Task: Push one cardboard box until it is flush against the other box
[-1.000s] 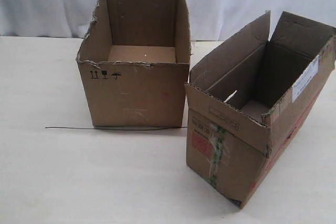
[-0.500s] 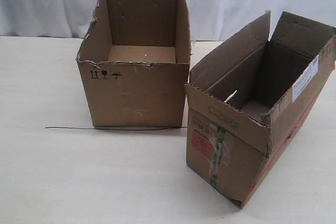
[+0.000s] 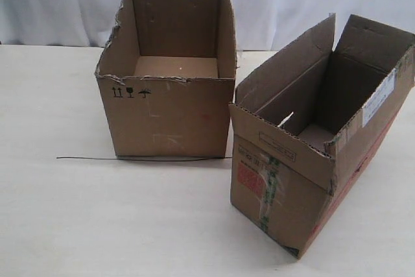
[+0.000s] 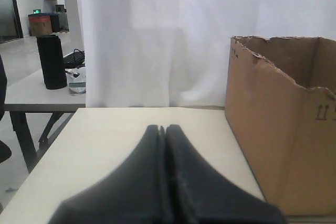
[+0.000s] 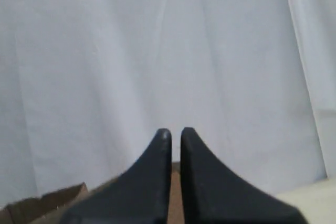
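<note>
A pale table holds two open brown boxes. The wide box stands at the back left, and its top edge is torn. Small black marks on its front show arrows, a glass and an umbrella.

The long box stands on the right, nearer the front, with its flaps up. Its long way runs from the front to the back right. It sits at a slant beside the wide box, so their sides are not flat together. Its short front end has a red label and green-striped tape. The words are too small to read.

A thin black wire lies along the wide box's front. The left gripper is closed tight and empty. The right gripper shows only a thin slit and holds nothing.
</note>
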